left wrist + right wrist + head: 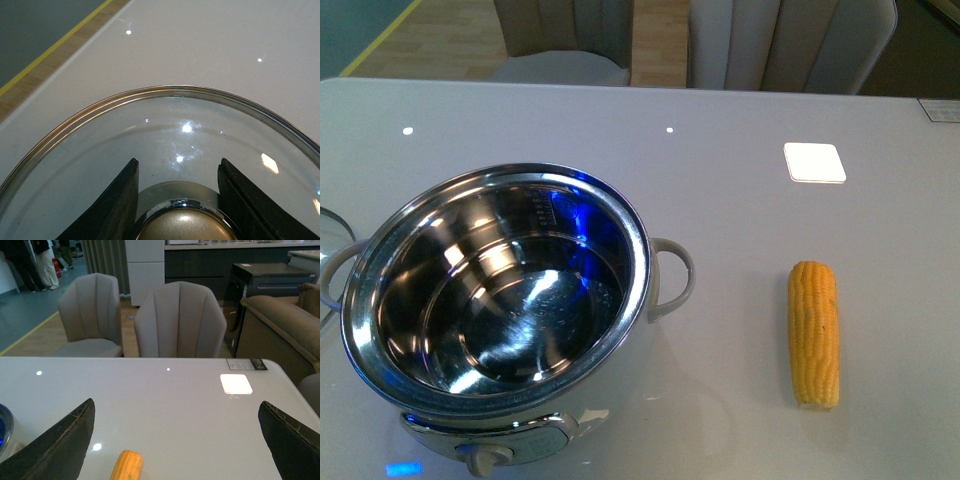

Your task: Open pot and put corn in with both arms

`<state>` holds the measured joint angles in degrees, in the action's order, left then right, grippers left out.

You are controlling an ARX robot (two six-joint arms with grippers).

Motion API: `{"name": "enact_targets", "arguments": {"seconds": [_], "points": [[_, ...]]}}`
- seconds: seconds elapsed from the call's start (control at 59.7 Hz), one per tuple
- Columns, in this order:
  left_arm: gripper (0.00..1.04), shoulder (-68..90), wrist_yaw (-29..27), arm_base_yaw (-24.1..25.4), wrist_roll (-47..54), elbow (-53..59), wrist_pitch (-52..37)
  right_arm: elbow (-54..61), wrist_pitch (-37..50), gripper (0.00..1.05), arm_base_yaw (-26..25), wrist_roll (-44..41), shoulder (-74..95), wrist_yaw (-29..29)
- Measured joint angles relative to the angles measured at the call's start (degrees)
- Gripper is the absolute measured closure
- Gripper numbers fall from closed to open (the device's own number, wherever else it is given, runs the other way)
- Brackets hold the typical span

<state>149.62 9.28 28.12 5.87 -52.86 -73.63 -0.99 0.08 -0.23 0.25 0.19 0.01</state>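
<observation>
The pot (495, 300) stands open at the front left of the white table, its steel inside empty. The corn (814, 331) lies on the table to the pot's right, lengthwise toward me. Neither arm shows in the front view. In the left wrist view my left gripper (179, 172) is shut on the knob (180, 222) of the glass pot lid (165, 130), with the white table showing through the glass. An edge of the lid (328, 225) shows at the front view's far left. My right gripper (177, 412) is open, its fingers wide apart above the table. The corn's tip (127, 465) lies between them.
A white square of reflected light shows on the table at the back right. Two grey chairs (175, 320) stand behind the table's far edge. A brown sofa (280, 325) stands further right. The pot's rim (4, 427) shows at the right wrist view's edge.
</observation>
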Motion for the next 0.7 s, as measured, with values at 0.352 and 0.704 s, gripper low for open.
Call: {"name": "enact_targets", "arguments": {"seconds": [0.352, 0.704], "points": [[0.49, 0.85, -0.63, -0.04, -1.73, -1.2, 1.38, 0.0, 0.0, 0.09, 0.0, 0.0, -0.02, 0.0], [0.08, -16.39, -0.61, -0.48, -5.55, 10.62, -0.31, 0.0, 0.0, 0.09, 0.0, 0.0, 0.0, -0.02]]}}
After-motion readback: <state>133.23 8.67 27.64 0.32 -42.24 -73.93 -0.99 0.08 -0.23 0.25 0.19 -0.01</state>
